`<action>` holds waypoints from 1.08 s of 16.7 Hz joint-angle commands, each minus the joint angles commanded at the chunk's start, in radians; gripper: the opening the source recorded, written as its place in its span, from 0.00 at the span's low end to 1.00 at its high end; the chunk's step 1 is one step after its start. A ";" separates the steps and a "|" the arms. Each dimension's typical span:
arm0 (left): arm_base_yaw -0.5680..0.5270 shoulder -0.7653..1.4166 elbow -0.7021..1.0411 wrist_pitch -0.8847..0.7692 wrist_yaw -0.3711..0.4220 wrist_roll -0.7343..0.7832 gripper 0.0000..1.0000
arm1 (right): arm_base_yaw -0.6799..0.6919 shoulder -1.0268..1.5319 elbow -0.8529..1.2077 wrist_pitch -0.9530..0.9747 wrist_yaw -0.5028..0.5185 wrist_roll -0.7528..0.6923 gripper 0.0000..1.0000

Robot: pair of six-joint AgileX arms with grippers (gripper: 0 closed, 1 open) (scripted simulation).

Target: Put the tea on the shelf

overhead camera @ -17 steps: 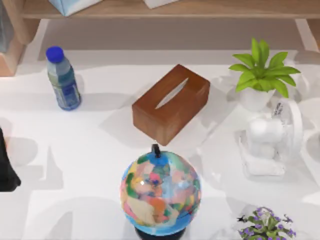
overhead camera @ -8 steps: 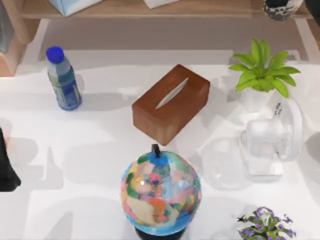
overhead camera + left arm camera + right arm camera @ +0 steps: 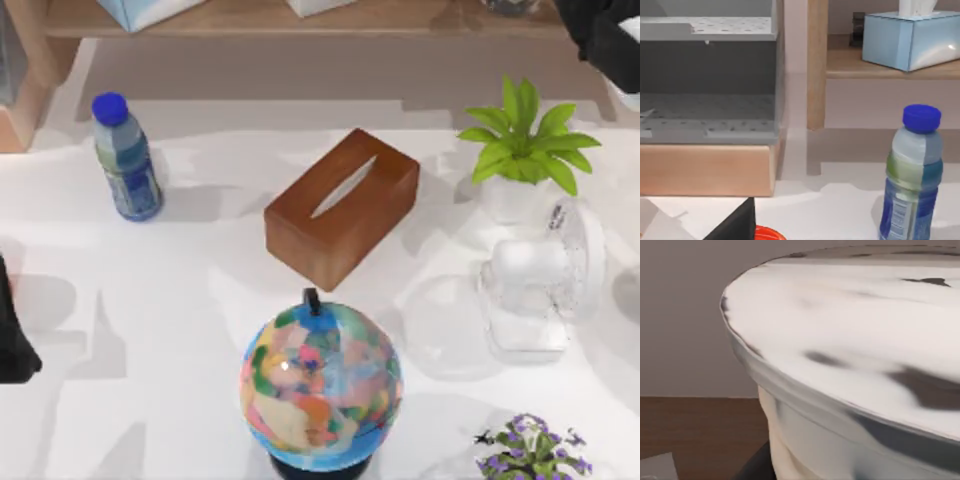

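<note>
Over the shelf (image 3: 400, 18) at far right, right claw (image 3: 600, 35) grips the white tea container (image 3: 850, 370), judged not yet released; left claw's opening cannot be told.

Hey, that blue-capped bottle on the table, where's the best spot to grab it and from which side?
Probably the bottle body, below the blue cap. It stands upright with bare table around it, so a level approach from the table's left side, where the parked left arm sits, looks easiest.
</note>
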 joint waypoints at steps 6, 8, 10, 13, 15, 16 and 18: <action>0.000 0.000 0.000 0.000 0.000 0.000 1.00 | 0.020 0.022 0.072 -0.073 0.071 0.001 0.00; 0.000 0.000 0.000 0.000 0.000 0.000 1.00 | 0.020 0.022 0.072 -0.073 0.071 0.001 0.00; 0.000 0.000 0.000 0.000 0.000 0.000 1.00 | 0.015 0.021 0.069 -0.070 0.067 0.003 0.00; 0.000 0.000 0.000 0.000 0.000 0.000 1.00 | 0.007 0.081 0.104 -0.051 0.058 -0.001 0.00; 0.000 0.000 0.000 0.000 0.000 0.000 1.00 | -0.002 0.133 0.143 -0.028 0.051 0.000 0.00; 0.000 0.000 0.000 0.000 0.000 0.000 1.00 | -0.007 0.158 0.158 -0.018 0.048 -0.001 0.00; 0.000 0.000 0.000 0.000 0.000 0.000 1.00 | -0.012 0.185 0.174 -0.009 0.041 -0.003 0.00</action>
